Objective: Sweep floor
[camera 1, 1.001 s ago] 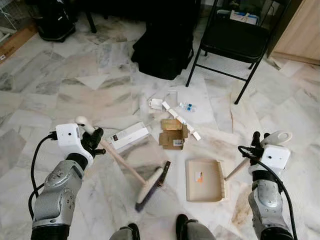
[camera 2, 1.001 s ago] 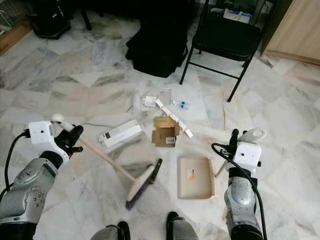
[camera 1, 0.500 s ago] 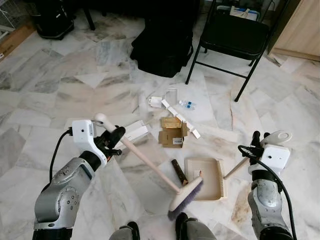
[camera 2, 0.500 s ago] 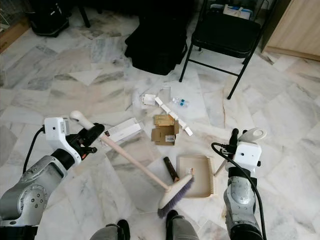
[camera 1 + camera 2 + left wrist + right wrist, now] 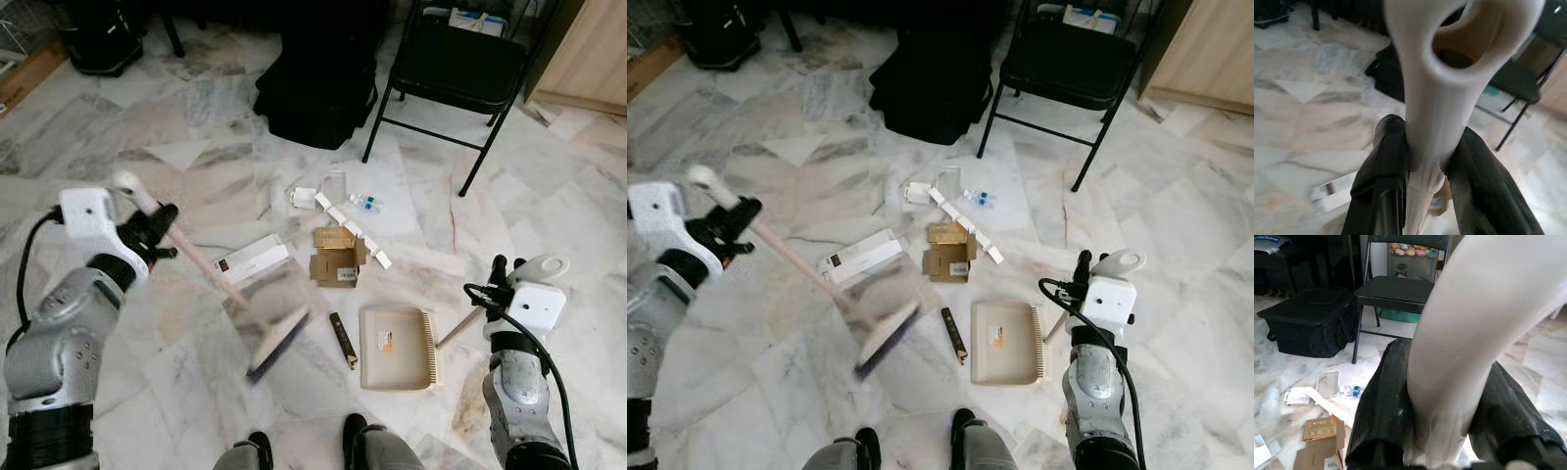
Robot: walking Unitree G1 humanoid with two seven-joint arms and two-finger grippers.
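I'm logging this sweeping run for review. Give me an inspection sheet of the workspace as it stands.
Surface: marble-tiled floor, litter scattered mid-room.
Job's things: broom, head blurred, left of the beige dustpan lying flat.
Clutter: small dark stick just left of the dustpan; open cardboard box; white carton; white strips and packets beyond.
Grippers: left gripper shut on the broom handle; right gripper shut on the dustpan handle.
Cables: black leads loop along both forearms.
Surroundings: black folding chair, black bag, wooden cabinet at far right.
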